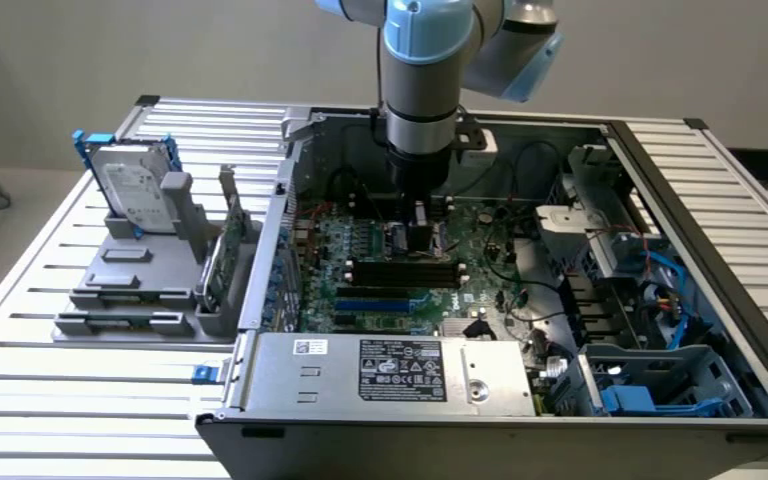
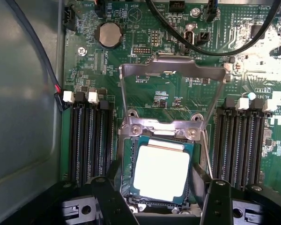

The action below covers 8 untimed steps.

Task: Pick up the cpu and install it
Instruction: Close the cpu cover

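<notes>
While the hand (image 2: 161, 200) hangs wide open and empty over the motherboard (image 2: 84, 28), at the centre of the exterior view, the entry reads as follows. Cpu (image 2: 161, 171): lying a little askew on the socket (image 2: 161, 127), between the hand's two fingers (image 2: 105, 199), apart from both as far as shows. Retention frame (image 2: 171, 69): raised, not closed over the chip. Step, as judged: chip placed and let go. Outstanding, as judged: the install is not locked; further work calls for squaring the chip up in the socket and clamping the frame down.

Silvery square cpu (image 2: 161, 171), askew on the open socket (image 2: 160, 125)
</notes>
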{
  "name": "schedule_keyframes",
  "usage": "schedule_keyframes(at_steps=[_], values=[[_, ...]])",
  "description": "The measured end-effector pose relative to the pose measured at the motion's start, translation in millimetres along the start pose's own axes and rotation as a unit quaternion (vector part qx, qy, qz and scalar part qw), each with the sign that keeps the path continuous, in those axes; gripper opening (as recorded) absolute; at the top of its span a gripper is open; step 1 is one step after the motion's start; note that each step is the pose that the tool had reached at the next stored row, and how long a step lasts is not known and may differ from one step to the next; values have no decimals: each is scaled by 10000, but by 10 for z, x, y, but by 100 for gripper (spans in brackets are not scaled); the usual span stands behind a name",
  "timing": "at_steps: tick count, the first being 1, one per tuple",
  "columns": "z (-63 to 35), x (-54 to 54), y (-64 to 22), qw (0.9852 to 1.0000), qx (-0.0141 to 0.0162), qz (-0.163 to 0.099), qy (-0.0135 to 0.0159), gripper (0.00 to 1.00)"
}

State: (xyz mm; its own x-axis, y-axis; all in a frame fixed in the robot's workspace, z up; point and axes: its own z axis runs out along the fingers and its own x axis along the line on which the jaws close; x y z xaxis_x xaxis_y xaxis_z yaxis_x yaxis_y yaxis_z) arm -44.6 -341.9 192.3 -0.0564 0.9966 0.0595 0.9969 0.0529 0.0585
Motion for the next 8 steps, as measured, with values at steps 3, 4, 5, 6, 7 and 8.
schedule_keyframes(at_steps=[3,4,5,6,7,8], values=[[1,1,0,9999,9,-143,2,68],[1,1,0,9999,10,-161,4,68],[1,1,0,9999,10,-169,4,68],[1,1,0,9999,11,-171,4,68],[1,1,0,9999,11,-171,4,68],[2,2,0,9999,10,-172,5,68]])
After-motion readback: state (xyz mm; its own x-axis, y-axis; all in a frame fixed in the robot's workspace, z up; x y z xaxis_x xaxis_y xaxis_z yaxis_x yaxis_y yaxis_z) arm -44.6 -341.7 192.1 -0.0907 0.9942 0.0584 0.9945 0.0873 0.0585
